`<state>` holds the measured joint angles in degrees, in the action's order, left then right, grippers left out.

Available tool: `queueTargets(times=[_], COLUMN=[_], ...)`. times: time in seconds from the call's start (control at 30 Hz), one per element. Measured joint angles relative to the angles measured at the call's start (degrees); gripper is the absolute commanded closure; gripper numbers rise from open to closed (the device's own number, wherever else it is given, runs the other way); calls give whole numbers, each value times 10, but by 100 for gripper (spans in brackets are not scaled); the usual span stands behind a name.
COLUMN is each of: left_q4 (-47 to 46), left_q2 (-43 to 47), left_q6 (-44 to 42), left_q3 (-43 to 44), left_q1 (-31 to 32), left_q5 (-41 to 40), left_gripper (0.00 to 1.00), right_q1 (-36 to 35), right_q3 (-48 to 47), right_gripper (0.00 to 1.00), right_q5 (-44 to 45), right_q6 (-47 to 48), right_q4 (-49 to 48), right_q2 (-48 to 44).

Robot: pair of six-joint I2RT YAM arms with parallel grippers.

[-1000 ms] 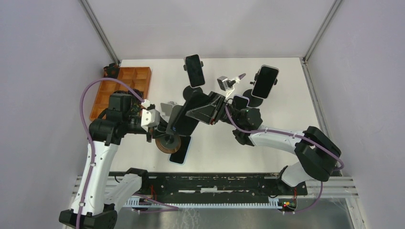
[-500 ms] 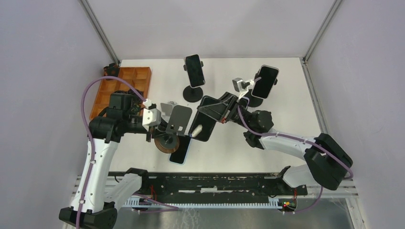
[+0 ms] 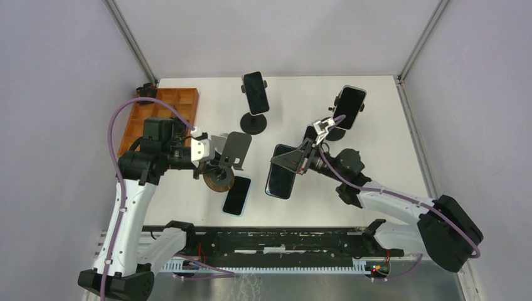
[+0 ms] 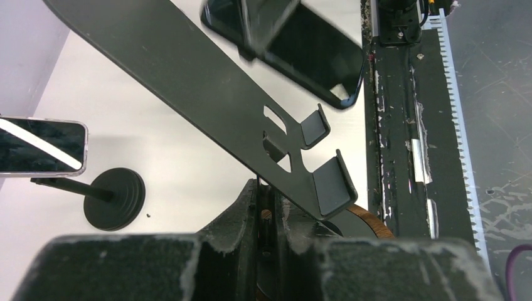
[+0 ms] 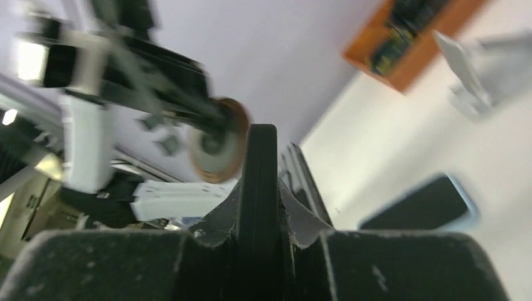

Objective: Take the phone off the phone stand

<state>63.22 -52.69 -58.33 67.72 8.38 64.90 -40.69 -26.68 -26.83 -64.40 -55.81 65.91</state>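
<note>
Pulled rightward, slim black phone (image 3: 280,182) pinched in right claw (image 3: 296,160), flat hook-lipped phone stand (image 3: 233,149) left of it, clamped by left claw (image 3: 212,166).

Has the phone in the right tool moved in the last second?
Yes. The held phone went right and down the view, off the stand, judged against the flat phone.
</note>
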Motion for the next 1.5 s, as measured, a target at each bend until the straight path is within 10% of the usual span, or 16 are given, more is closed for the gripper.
queueTargets(times=[0.4, 0.57, 0.6, 0.7, 1.17, 1.5], left_q4=[12, 16, 18, 19, 27, 27], left_q2=[-2, -2, -2, -2, -2, -2], left_q6=[1, 1, 1, 1, 1, 1], left_q3=[12, 14, 15, 16, 23, 30], left_q1=[0, 0, 0, 0, 0, 0], left_q5=[-3, -3, -3, -3, 2, 2], left_gripper=[98, 98, 98, 98, 98, 98], right_q1=[-61, -67, -69, -69, -88, -121], right_q3=[-35, -94, -131, -144, -139, -109], right_gripper=[98, 42, 18, 2, 2, 3], right_q5=[31, 51, 73, 90, 288, 264], right_q6=[43, 56, 78, 97, 240, 261], right_q4=[139, 162, 197, 226, 487, 464], right_q2=[298, 366, 377, 376, 233, 224])
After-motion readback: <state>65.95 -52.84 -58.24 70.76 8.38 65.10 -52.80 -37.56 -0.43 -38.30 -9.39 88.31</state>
